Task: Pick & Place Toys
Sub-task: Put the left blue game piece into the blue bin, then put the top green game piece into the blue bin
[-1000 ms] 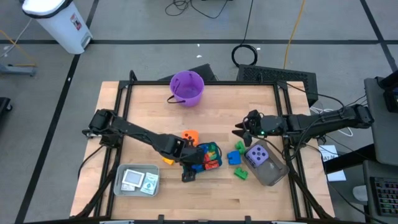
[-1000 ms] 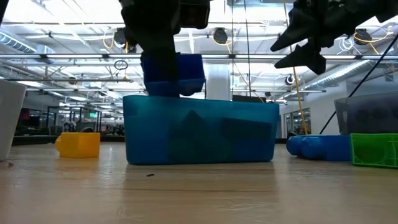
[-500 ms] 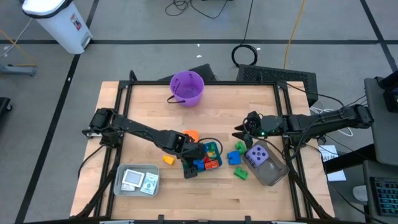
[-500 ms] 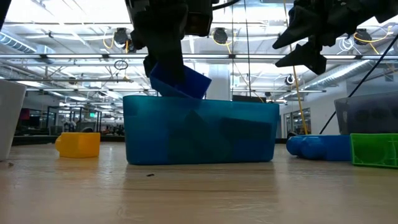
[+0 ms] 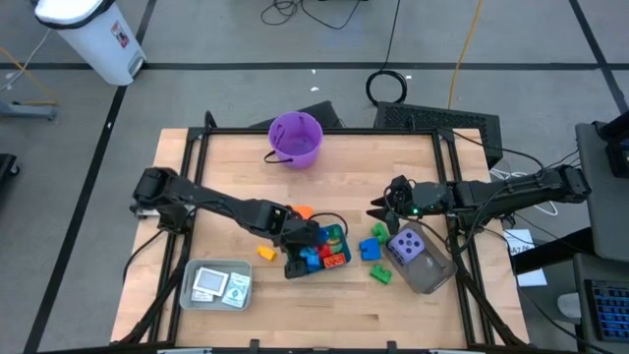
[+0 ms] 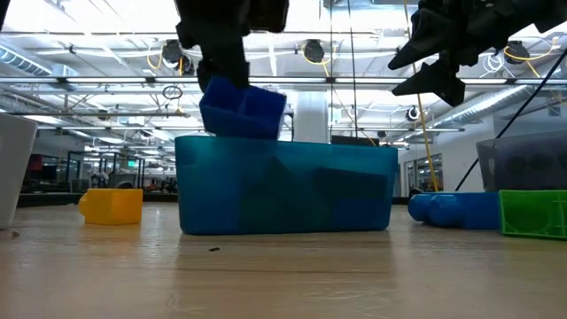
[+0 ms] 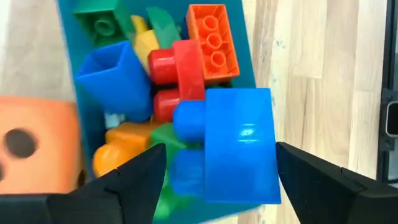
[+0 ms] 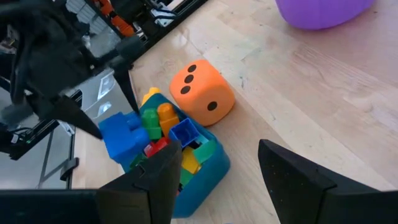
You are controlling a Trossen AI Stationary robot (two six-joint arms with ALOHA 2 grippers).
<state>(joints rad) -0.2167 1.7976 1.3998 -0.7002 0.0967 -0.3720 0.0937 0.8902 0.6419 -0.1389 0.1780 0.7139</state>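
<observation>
A teal tray (image 5: 329, 248) near the table's middle holds a heap of coloured bricks. On top of the heap lies a big blue brick (image 7: 236, 143), tilted, its top above the tray rim (image 6: 283, 142). My left gripper (image 5: 293, 264) hangs open over it, pointing steeply down, with a fingertip at each side of the brick's top (image 6: 221, 84). An orange die (image 5: 302, 212) stands against the tray's far side. My right gripper (image 5: 378, 208) hovers open and empty to the tray's right. A purple die (image 5: 407, 246) sits in a grey tray (image 5: 432, 275). My left gripper comes from above with one fingertip (image 7: 155, 162) at each long side of the blue brick's upper edge (image 7: 267, 124). Whether they touch it, I cannot tell. The brick lies tilted on the other bricks in the teal tray.
Loose on the table are a yellow brick (image 5: 265, 253) left of the tray and a blue brick (image 5: 371, 249) and two green ones (image 5: 380, 274) on its right. A grey tray with cards (image 5: 218, 285) stands near left. The purple bucket (image 5: 295, 138) stands far back.
My left gripper has risen a little and drawn toward the table's far edge. Its finger, which reached down the blue brick's side, now ends at the brick's top. The brick tipped, then settled at a slant on the heap, at about the same height.
</observation>
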